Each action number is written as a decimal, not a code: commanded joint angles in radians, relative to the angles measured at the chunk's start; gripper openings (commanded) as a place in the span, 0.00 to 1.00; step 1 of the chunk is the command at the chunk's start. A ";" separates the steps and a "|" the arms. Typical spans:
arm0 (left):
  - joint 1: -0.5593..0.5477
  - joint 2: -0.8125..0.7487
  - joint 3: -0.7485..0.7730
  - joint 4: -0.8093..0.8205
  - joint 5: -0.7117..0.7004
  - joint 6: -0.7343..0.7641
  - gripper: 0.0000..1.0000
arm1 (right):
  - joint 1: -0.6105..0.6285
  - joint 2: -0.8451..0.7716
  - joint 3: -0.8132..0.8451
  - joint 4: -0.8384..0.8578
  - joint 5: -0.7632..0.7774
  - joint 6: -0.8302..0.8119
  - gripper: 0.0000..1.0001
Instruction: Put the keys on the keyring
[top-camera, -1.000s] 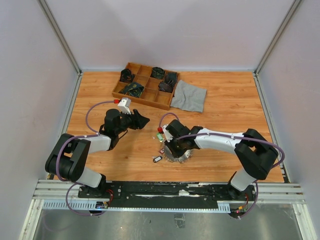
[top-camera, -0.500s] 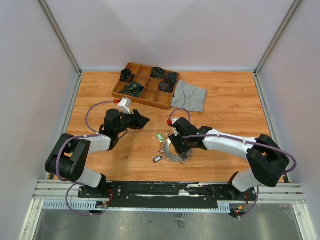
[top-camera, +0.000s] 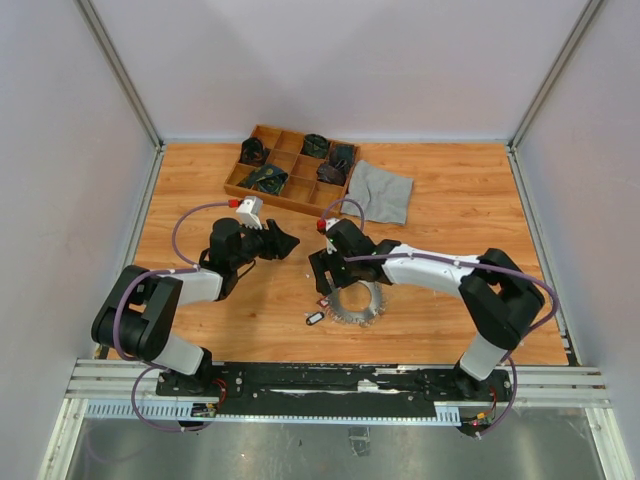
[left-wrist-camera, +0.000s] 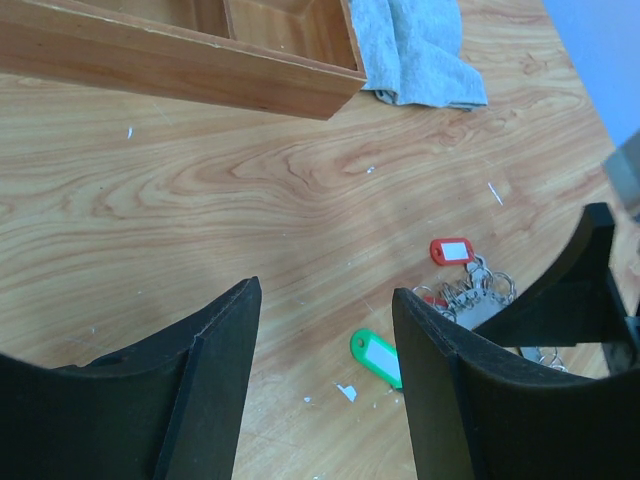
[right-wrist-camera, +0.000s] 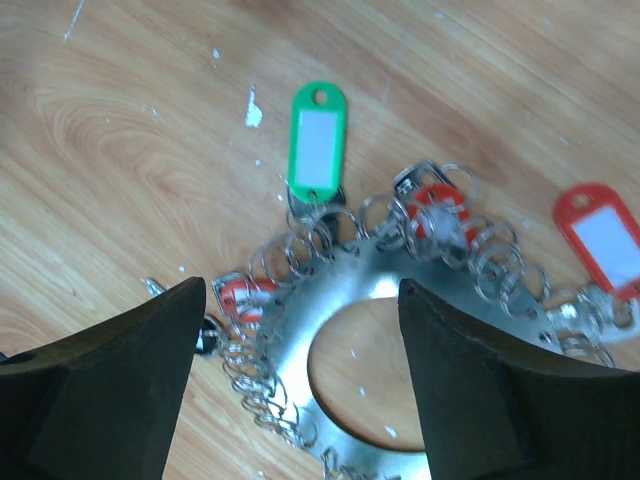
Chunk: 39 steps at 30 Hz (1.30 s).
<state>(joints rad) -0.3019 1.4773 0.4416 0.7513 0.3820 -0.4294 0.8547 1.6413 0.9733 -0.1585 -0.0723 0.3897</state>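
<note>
- Silver-grey keyring (right-wrist-camera: 310, 330), a toothed disc fringed with small wire loops, lies flat on the wooden table (top-camera: 460, 230). It sits right under the right gripper (right-wrist-camera: 300, 290), whose fingers stand wide with nothing between them.
- My main worry is that those wide fingers, coming down on the fringe, would catch several loops at once. They could also shove the whole disc sideways instead of picking out one key.
- One green-tagged key (right-wrist-camera: 316, 140) touches the loops at the disc's edge; whether it is threaded on I cannot tell. A nudge from either finger could skate it off across the table.
- Just beside hangs the left gripper (left-wrist-camera: 325, 290), only partly open and empty, aimed toward the green tag. The two arms are near each other, so both closing on that spot risks a knock.
- One red-tagged key (right-wrist-camera: 605, 235) sits at the disc's rim; another red tag (right-wrist-camera: 435, 205) lies among the loops.
- Nearer the arm bases, a dark-tagged key (top-camera: 314, 319) lies alone, apart from the ring and easy to overlook.
- Well back sit the tray (top-camera: 280, 200) and the grey cloth (top-camera: 385, 192), out of the way.
- White scraps (right-wrist-camera: 252, 112) dot the table; none look big enough to block anything.
</note>
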 joint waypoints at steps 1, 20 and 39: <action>0.008 0.003 0.016 0.000 0.008 0.015 0.60 | 0.010 0.087 0.069 -0.028 -0.052 0.025 0.80; 0.009 -0.006 0.011 -0.003 0.005 0.017 0.60 | 0.084 0.058 -0.036 -0.187 -0.076 -0.350 0.37; 0.009 -0.001 0.015 0.000 0.011 0.014 0.60 | 0.031 -0.244 -0.173 -0.078 0.049 -0.148 0.68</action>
<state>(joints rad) -0.3019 1.4773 0.4416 0.7460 0.3836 -0.4274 0.9421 1.4239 0.8082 -0.2844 -0.0940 0.0250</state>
